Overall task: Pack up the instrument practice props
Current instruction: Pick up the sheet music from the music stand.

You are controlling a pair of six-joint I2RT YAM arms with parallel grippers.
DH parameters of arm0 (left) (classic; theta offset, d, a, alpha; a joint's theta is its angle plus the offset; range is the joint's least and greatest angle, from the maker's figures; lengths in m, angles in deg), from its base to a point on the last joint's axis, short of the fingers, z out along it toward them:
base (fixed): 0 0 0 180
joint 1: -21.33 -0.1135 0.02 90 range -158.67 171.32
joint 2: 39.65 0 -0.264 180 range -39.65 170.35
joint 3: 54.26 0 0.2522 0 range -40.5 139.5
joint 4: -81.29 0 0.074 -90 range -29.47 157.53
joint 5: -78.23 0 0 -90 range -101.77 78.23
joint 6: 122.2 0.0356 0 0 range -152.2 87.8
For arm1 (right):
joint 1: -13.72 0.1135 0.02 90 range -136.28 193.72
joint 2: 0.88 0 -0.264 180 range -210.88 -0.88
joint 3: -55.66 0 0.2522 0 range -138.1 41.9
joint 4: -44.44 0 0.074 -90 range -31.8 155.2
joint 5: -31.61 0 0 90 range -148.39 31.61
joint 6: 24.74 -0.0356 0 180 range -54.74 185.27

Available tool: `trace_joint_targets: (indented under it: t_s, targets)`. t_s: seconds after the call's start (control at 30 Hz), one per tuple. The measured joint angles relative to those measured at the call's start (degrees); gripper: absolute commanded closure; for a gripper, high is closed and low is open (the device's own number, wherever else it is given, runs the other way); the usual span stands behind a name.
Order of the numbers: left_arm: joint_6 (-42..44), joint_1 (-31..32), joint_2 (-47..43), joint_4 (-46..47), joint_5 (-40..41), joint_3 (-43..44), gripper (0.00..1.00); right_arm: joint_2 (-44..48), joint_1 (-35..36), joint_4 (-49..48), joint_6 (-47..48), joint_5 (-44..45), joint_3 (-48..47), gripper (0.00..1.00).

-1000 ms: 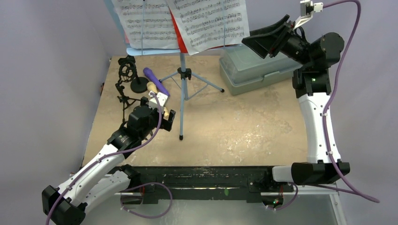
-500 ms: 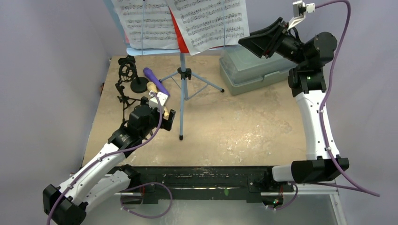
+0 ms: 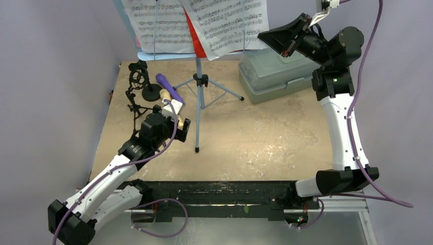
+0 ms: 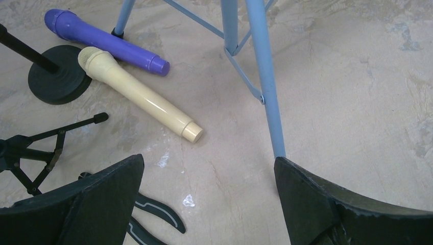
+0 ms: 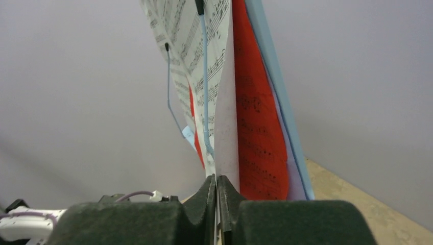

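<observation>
While our right claw (image 5: 216, 196) pinches the white page (image 5: 224, 127) on the rack (image 3: 197, 102) at twelve o'clock, our left claw (image 4: 208, 168) gapes wide, tan microphone (image 4: 138, 94) at eleven, rack leg (image 4: 264, 81) at one.

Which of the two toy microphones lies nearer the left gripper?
The tan microphone; the purple microphone lies beyond it, farther from the left gripper.

Robot lab booth (plain grey backdrop (image 3: 51, 76)) around tan tabletop (image 3: 265, 138).
</observation>
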Motion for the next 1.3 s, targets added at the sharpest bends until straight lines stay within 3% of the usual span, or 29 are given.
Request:
trace_joint_targets:
  t_s: [0.37, 0.53, 0.7, 1.3]
  targets:
    - [0.0, 0.0, 0.0, 0.0, 0.0, 0.0, 0.01, -0.5, -1.3, 9.4, 9.3, 4.9, -11.3, 1.0]
    - [0.0, 0.0, 0.0, 0.0, 0.0, 0.0, 0.01, -0.3, -6.2, 10.9, 11.5, 6.7, -22.5, 1.0]
    - [0.0, 0.0, 0.0, 0.0, 0.0, 0.0, 0.01, 1.7, -9.7, 11.0, 12.2, 8.0, -27.3, 1.0]
    - [0.0, 0.0, 0.0, 0.0, 0.0, 0.0, 0.01, 2.1, -13.0, 15.9, 16.3, 12.8, -30.6, 1.0]
